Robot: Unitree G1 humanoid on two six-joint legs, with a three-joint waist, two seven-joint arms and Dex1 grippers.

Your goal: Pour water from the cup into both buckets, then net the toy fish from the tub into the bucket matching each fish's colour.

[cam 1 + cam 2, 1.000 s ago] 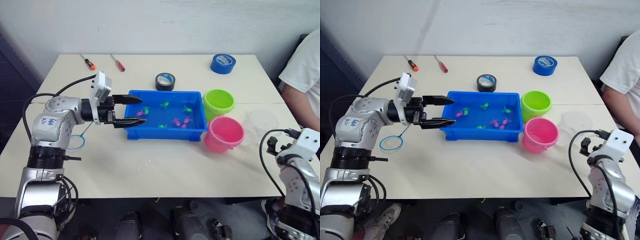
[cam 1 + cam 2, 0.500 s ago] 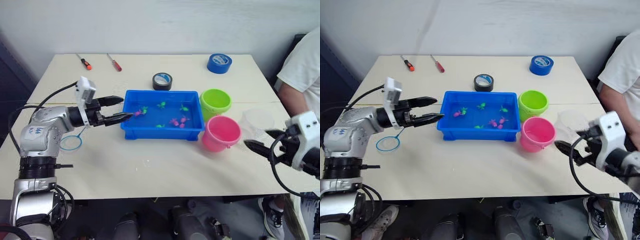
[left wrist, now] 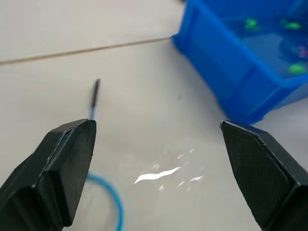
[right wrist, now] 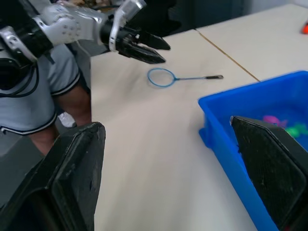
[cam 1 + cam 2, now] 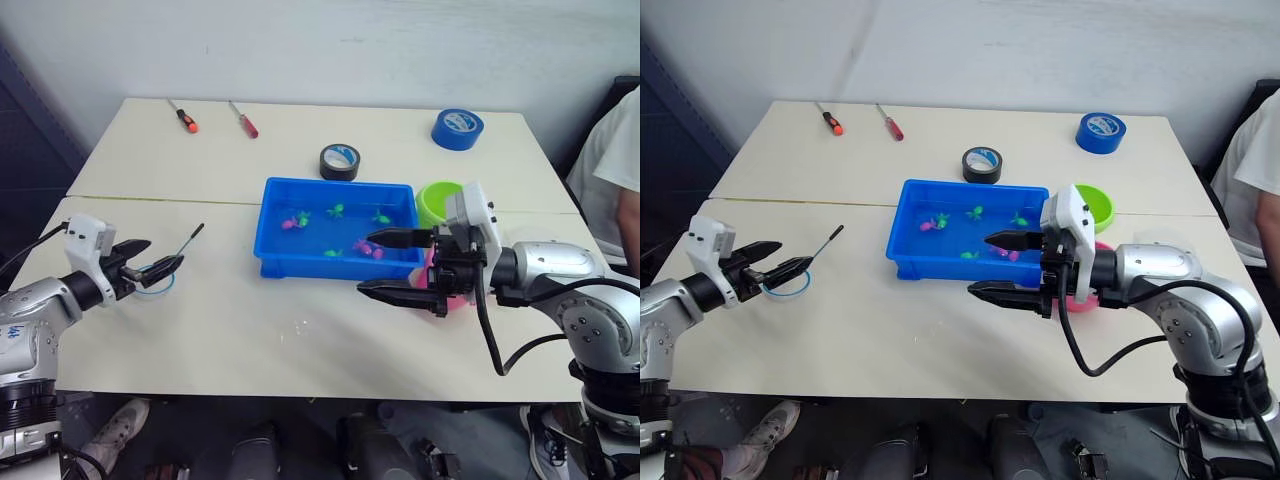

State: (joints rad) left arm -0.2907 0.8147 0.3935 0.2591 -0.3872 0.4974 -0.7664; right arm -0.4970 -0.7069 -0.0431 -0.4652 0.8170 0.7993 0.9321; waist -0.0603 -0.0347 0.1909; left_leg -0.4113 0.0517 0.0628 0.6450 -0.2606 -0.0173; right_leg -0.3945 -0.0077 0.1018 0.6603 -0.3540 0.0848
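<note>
The small blue-rimmed hoop net (image 5: 790, 278) lies on the desk (image 5: 890, 330) just ahead of the left gripper (image 5: 780, 265), whose fingers are apart and empty. The right gripper (image 5: 1002, 264), also spread, hovers beside the shallow blue plastic tub (image 5: 902, 255), where tiny green and pink toy fish (image 5: 975, 212) sit unnetted. Scooping is not yet done.

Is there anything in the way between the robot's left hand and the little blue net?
Nothing visible is. The net lies flat on the bare table, and the open left gripper hovers right at its hoop. The tub sits off to the side, past the handle's end.
</note>
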